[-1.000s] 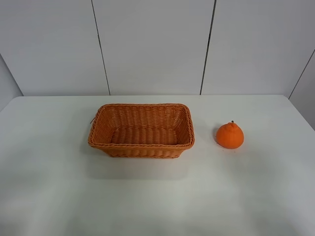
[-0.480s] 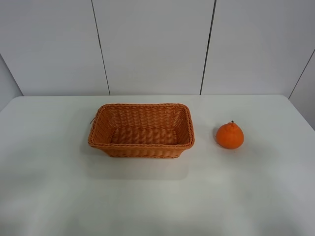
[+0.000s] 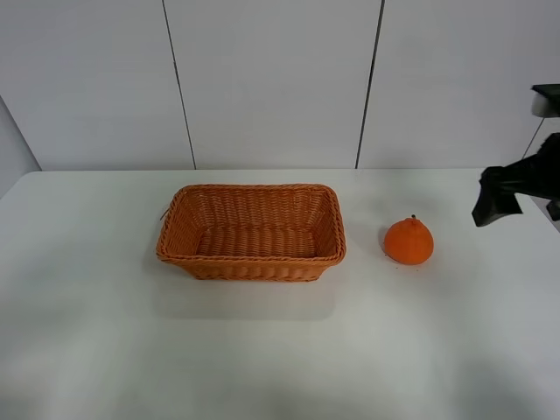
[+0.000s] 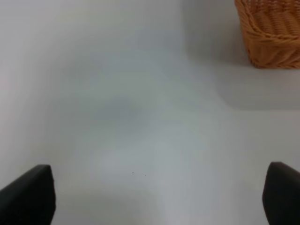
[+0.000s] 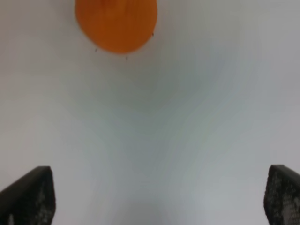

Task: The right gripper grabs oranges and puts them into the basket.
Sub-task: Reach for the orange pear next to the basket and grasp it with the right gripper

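The round bright orange fruit with a bumpy top and a tiny dark stem (image 3: 409, 241) sits on the white counter (image 3: 262, 359). It is near the right end of the long orange-brown woven wicker basket (image 3: 252, 265) but does not touch it. Nothing is in the basket.

The black two-fingered right gripper (image 5: 153, 199) hangs in the air to the right of the fruit, apart from it. Its fingers are spread wide and hold nothing. In its own camera the fruit shows ahead, a bit to one side of the gap between the fingers.

I think the step now is to reach for the fruit. To do it well, the gripper should first line up so the fruit sits in the middle of the gap. Then it should go down slowly, one finger on each side of the fat round part, not the bumpy top. It should close softly, because a round fruit may roll if one finger bumps it first.

The black left gripper (image 4: 154, 199) is spread wide too, holding nothing, near a corner of the basket.
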